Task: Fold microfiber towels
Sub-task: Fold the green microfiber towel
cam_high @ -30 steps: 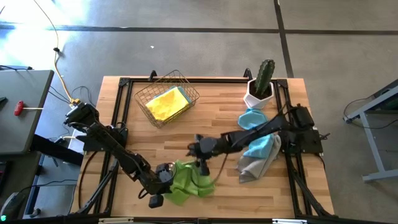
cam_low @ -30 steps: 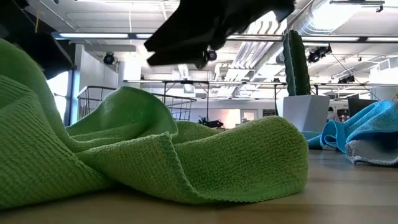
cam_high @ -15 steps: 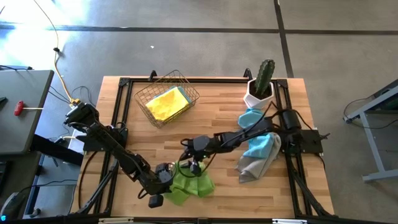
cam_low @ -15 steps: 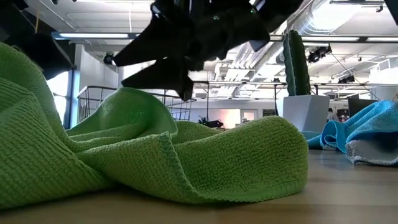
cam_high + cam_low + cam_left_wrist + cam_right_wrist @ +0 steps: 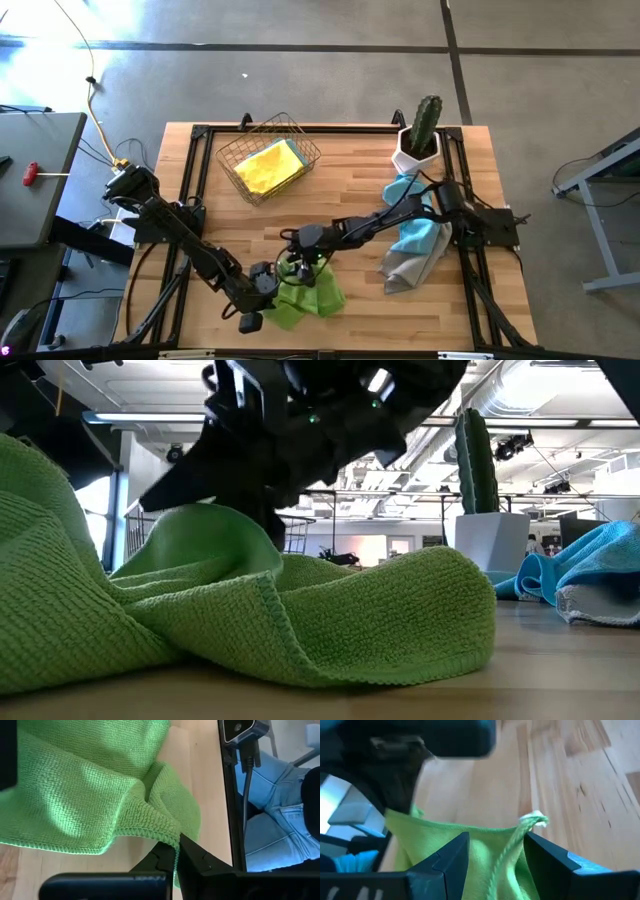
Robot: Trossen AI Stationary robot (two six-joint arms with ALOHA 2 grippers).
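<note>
A lime green microfiber towel (image 5: 312, 292) lies crumpled near the table's front edge, and most of it rests on the wood. My left gripper (image 5: 267, 286) is at its left side, shut on it. My right gripper (image 5: 293, 266) hangs open over the towel's far side. Its two fingers (image 5: 451, 854) stand on either side of a raised corner (image 5: 532, 820) of the towel; I cannot tell if they touch it. The low view shows this gripper (image 5: 240, 500) just above a raised fold (image 5: 215, 530). My left gripper pinches the green towel between its two fingertips at a bunched stretch of the hemmed edge (image 5: 171, 836). The fingers slant down from the table's left. The held part is raised, and the cloth (image 5: 90, 785) falls slack from it onto the table.
A wire basket (image 5: 300, 150) holding a yellow towel (image 5: 266, 167) stands at the back. A potted cactus (image 5: 420, 135) is at the back right. In front of it lie light blue towels (image 5: 418, 235) and a grey one (image 5: 403, 270). Bare wood lies between the basket and the green towel.
My right gripper has come down and toward the table's left and near edge, onto the green towel's far side. It rolled about its own axis on the way and its fingers stayed open. The towel has kept its shape.
</note>
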